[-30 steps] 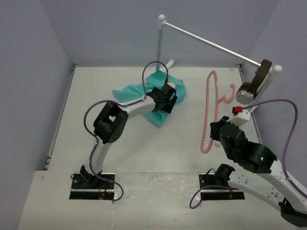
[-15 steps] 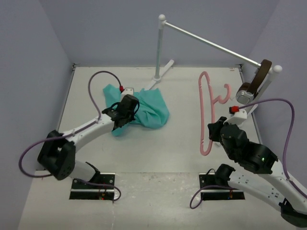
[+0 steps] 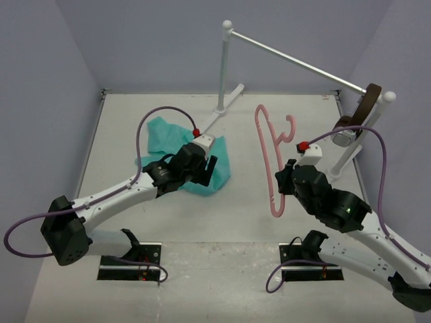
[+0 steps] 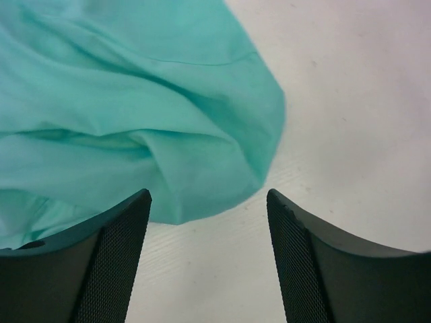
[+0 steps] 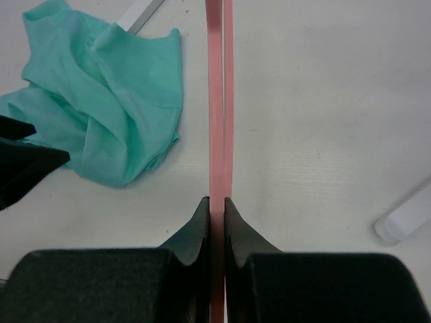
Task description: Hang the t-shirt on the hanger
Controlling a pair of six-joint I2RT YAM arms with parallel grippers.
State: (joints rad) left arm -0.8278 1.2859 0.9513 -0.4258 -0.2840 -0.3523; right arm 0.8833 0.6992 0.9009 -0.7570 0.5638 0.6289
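The teal t-shirt (image 3: 163, 136) lies crumpled on the table left of centre. It also shows in the left wrist view (image 4: 135, 114) and the right wrist view (image 5: 108, 114). My left gripper (image 3: 207, 171) hovers over the shirt's right edge, open and empty; in its wrist view (image 4: 209, 199) the jaws stand wide apart above the shirt's hem and bare table. My right gripper (image 3: 281, 183) is shut on the lower bar of the pink hanger (image 3: 265, 145) and holds it upright above the table, hook to the far right. The bar (image 5: 217, 101) runs straight out between the closed jaws (image 5: 217, 200).
A silver rack rod (image 3: 296, 62) runs from a post (image 3: 222, 67) at the back to the right wall, with a white foot (image 3: 229, 99) on the table. A brown and silver object (image 3: 353, 122) hangs at the rod's right end. Grey walls enclose the table.
The t-shirt was dragged left across the table. My left gripper now stands open at its right edge. My right gripper has carried the hanger left, toward the middle.
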